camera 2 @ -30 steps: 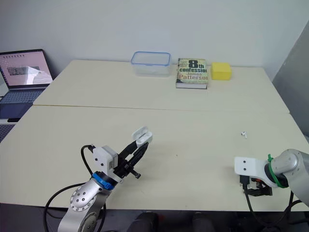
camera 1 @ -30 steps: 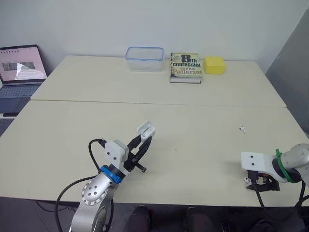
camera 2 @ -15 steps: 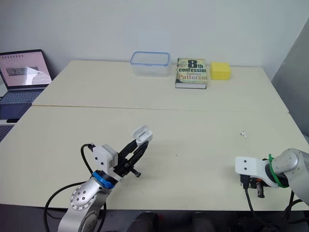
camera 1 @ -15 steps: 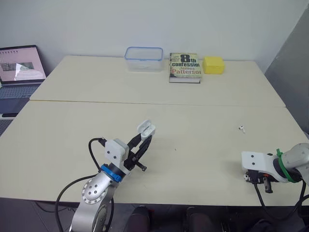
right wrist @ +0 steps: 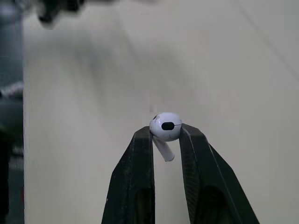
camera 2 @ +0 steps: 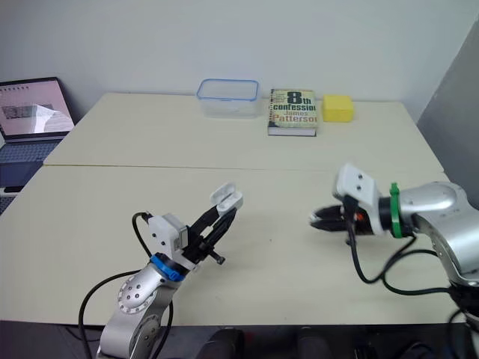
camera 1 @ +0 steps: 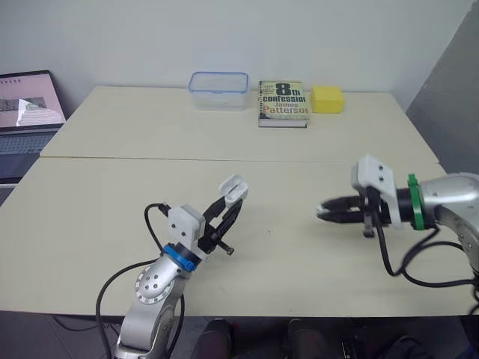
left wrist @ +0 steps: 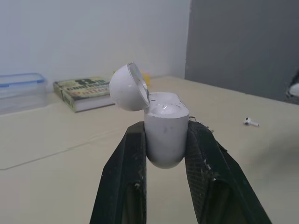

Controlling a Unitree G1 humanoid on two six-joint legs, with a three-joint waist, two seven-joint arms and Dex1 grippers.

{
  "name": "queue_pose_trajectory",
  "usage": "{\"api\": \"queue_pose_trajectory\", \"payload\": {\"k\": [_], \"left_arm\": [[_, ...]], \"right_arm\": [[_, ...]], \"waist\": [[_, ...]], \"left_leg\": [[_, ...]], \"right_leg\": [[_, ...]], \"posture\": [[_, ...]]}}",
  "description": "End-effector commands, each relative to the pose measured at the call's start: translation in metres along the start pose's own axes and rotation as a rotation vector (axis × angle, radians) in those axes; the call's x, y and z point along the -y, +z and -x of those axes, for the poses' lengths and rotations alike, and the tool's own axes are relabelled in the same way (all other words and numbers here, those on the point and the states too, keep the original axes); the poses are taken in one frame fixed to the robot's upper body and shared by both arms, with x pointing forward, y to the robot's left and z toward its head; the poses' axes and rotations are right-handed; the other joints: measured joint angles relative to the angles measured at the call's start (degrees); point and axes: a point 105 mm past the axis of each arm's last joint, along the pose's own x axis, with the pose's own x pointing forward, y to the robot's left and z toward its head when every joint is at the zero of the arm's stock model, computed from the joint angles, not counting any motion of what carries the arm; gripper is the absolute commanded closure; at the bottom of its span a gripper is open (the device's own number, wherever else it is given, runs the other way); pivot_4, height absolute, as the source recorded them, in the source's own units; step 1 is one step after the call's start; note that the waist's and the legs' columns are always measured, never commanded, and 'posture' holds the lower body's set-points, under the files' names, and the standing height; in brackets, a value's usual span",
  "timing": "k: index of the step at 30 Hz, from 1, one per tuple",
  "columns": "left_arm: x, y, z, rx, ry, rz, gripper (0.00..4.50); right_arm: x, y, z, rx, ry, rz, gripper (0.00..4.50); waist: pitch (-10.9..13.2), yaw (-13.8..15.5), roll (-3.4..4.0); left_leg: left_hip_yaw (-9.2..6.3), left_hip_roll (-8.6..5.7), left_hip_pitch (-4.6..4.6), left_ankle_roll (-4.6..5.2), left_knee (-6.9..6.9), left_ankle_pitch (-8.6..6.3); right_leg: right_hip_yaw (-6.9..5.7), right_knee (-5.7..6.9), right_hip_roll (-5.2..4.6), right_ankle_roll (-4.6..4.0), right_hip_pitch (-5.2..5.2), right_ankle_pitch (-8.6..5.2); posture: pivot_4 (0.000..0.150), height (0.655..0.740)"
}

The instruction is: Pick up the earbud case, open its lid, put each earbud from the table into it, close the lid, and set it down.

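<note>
Pinching earbud (right wrist: 166, 126), right hand (right wrist: 166, 132); left hand (left wrist: 166, 127) fingers (left wrist: 132, 156) cover open case (left wrist: 163, 133) sides.

The left gripper (camera 2: 222, 212) holds the white earbud case (camera 2: 227, 199) between its fingers, with the lid flipped open. Over the tabletop (camera 2: 277, 258), the right gripper (camera 2: 320, 219) points its close-together fingers at the case.

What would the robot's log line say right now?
left tool: shut on earbud case, lid open | right tool: shut on earbud | other earbud: on table
</note>
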Motion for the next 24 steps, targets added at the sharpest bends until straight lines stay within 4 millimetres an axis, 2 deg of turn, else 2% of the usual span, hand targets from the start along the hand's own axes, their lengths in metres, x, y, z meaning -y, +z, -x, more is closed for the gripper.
{"api": "queue_pose_trajectory", "payload": {"k": [1,4,10,19,24], "left_arm": [[0.002,0.010,-0.006,0.045,-0.003,-0.005,3.75],[0.003,0.012,-0.011,0.054,-0.004,-0.006,3.75],[0.004,0.015,-0.015,0.066,0.004,-0.016,3.75],[0.004,0.014,-0.021,0.079,0.015,-0.021,3.75],[0.005,0.013,-0.022,0.082,0.011,-0.028,3.75]], "right_arm": [[0.006,0.028,-0.003,0.167,-0.085,-0.036,4.11],[0.002,0.050,-0.018,0.394,-0.108,-0.061,4.11],[-0.017,0.054,-0.047,0.540,-0.099,-0.198,4.11],[-0.033,0.044,-0.079,0.548,-0.113,-0.230,4.11],[-0.036,0.039,-0.089,0.541,-0.113,-0.238,4.11]], "waist": [[-0.01,0.01,0.01],[-0.01,0.11,0.01],[-0.03,-0.27,0.06],[-0.05,-0.42,0.09],[-0.05,-0.46,0.10]], "left_leg": [[0.00,-0.01,-0.02,0.00,0.00,0.00],[-0.01,-0.01,-0.06,0.00,-0.01,0.00],[0.02,-0.01,-0.12,0.01,-0.02,0.00],[0.03,-0.02,-0.09,0.01,-0.03,0.01],[0.03,-0.02,-0.09,0.01,-0.04,0.00]], "right_leg": [[0.00,0.03,0.00,-0.12,-0.03,0.07],[-0.01,0.06,0.00,-0.22,-0.11,0.13],[0.03,0.20,0.02,-0.24,-0.26,0.14],[0.04,0.23,0.10,-0.23,-0.30,0.14],[0.04,0.23,0.12,-0.23,-0.31,0.13]], "posture": [[0.150,0.7391],[0.150,0.7391],[0.150,0.7391],[0.150,0.7391],[0.150,0.7391]]}}
